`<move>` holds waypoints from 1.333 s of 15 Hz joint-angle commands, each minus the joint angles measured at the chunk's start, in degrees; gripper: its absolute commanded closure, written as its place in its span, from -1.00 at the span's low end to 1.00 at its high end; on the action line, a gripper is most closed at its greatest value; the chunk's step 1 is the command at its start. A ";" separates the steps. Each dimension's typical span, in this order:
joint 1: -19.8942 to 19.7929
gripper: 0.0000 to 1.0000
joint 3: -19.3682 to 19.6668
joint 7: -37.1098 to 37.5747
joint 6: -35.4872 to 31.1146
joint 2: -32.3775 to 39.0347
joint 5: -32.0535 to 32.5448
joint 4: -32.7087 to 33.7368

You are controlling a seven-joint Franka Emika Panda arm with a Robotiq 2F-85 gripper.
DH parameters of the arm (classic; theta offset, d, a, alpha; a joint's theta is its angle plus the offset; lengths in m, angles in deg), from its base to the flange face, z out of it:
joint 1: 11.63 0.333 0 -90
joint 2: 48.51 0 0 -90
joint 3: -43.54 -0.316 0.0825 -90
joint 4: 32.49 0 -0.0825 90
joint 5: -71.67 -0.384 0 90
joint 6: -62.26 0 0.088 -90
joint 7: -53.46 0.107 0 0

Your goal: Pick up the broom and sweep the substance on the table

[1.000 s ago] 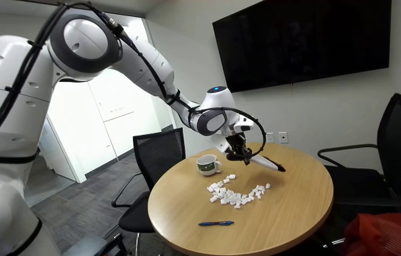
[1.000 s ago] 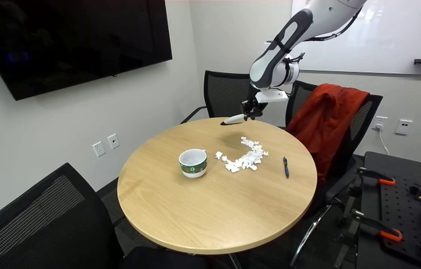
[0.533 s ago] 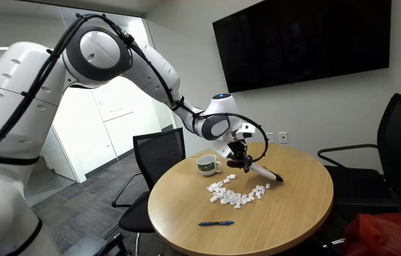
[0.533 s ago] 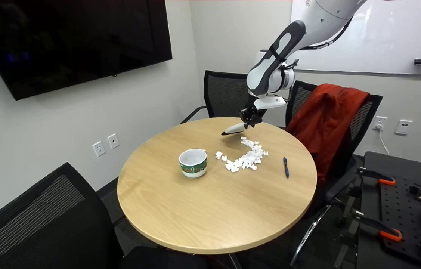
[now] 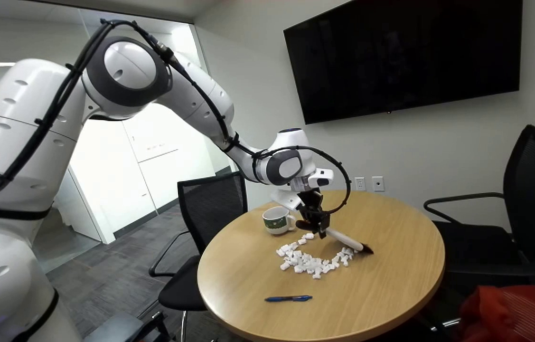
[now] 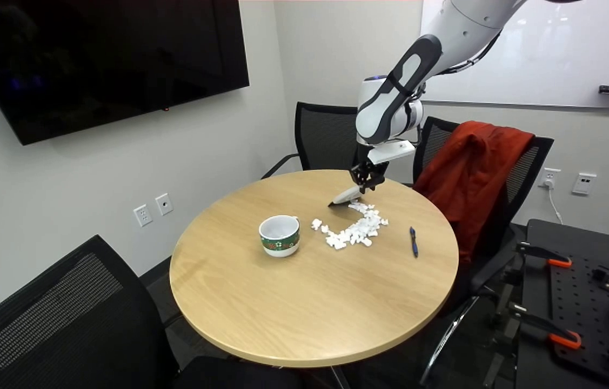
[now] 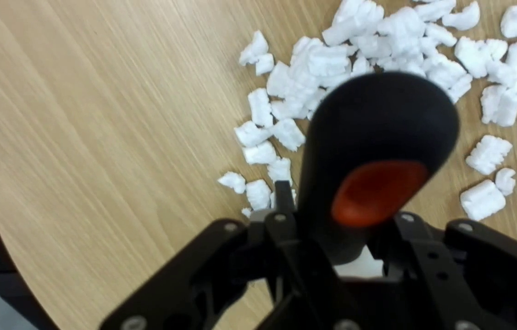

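Observation:
The broom shows its pale head in both exterior views (image 5: 344, 239) (image 6: 348, 194), tilted down to dark bristles. My gripper (image 5: 323, 232) (image 6: 367, 185) (image 7: 338, 215) is shut on its dark handle, which has a red-orange patch and fills the middle of the wrist view (image 7: 377, 114). The bristles are at or just above the table top (image 5: 390, 289) (image 6: 282, 302), beside one end of the substance; contact is unclear. The substance (image 5: 307, 262) (image 6: 359, 231) (image 7: 304, 78), white crumb-like pieces, lies in a curved patch. The handle hides part of it in the wrist view.
A white and green mug (image 5: 276, 221) (image 6: 279, 236) stands near the other end of the crumbs. A blue pen (image 5: 288, 299) (image 6: 414, 241) lies on the table. Black chairs (image 5: 212, 209) (image 6: 331, 135) surround it, one with a red jacket (image 6: 472, 178).
The arm has lowered the broom from above the table to about its surface, and the bristles have come closer to the end of the crumb patch. The crumbs, mug and pen have not moved.

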 commanded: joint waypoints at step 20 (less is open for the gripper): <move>0.81 0.73 -6.74 -15.74 -0.99 -15.66 1.26 -11.22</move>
